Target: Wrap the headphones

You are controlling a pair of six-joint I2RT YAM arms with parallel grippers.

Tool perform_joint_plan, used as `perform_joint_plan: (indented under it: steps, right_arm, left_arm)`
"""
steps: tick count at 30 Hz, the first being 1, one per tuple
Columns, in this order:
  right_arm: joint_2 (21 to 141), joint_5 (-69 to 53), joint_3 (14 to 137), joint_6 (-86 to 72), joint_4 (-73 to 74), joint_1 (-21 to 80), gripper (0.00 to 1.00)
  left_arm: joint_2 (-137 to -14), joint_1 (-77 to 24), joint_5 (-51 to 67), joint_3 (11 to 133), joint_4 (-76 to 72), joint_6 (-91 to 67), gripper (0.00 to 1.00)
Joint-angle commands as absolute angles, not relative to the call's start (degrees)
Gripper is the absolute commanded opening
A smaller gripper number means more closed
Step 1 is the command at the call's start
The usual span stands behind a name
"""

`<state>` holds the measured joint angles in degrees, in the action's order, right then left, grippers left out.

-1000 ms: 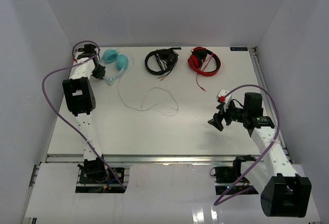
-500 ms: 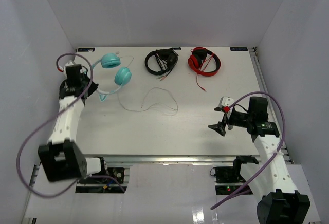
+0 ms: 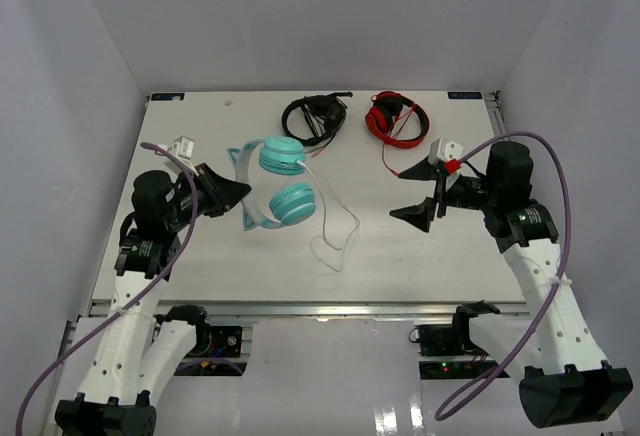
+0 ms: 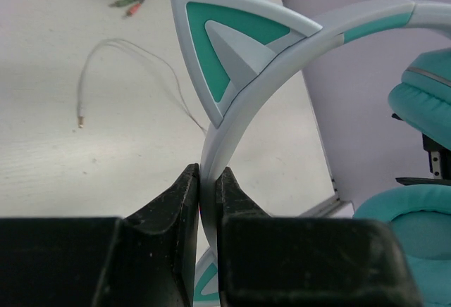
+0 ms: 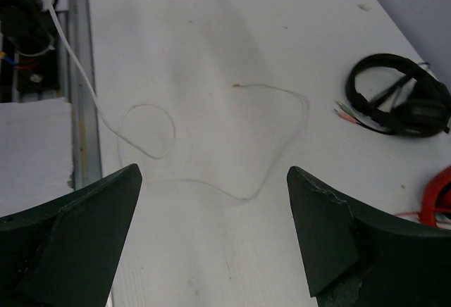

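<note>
- Overhead, the headphones [image 3: 291, 202] sit just off the bench [image 3: 450, 256] centre toward 9 o'clock: two teal round cups joined by a pale headband with a cat ear [image 4: 232, 53].
- Left hand [image 3: 240, 191], at 9 o'clock of the cups, is clamped on the headband. The left wrist view shows both black fingers [image 4: 180, 201] pressed flat against the band just below the ear.
- The cups hang clear of the bench.
- Thin white cable [image 5: 72, 57] leaves the cups toward 4 o'clock and lies in loose loops on the bench, its plug end lying free.
- Right hand [image 3: 412, 193], at 3 o'clock of the bench, points toward 9 o'clock with its jaws spread wide and nothing between them. In the right wrist view the cable loops lie ahead of the fingertips [image 5: 127, 180], apart from them.
- Black headphones [image 3: 313, 119] lie at 12 o'clock near the far edge.
- Red headphones [image 3: 397, 118] lie at 1 o'clock, just beside the black pair.
</note>
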<state>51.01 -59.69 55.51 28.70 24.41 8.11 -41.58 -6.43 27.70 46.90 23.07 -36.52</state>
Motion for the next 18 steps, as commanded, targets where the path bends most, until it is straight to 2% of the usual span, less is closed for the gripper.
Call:
perform_joint_plan:
  steps: [1, 4, 11, 18]
  right_arm:
    - [57.5, -67.1, 60.5, 17.9, 17.8, 14.4, 0.9]
    - [60.3, -73.5, 63.7, 21.7, 20.0, 16.8, 0.9]
    - [65.9, -69.0, 68.0, 31.8, 27.9, 24.8, 0.9]
    - [64.8, -73.6, 63.0, 30.8, 21.1, 28.1, 0.9]
  left_arm:
    - [-43.7, -10.3, 32.7, 54.2, 18.3, -40.1, 0.0]
    - [-47.0, -12.5, 32.7, 56.3, 18.1, -39.8, 0.0]
    - [-53.1, -19.0, 27.7, 59.4, 15.5, -41.6, 0.0]
    - [-56.2, -20.6, 22.7, 61.9, 11.5, -47.7, 0.0]
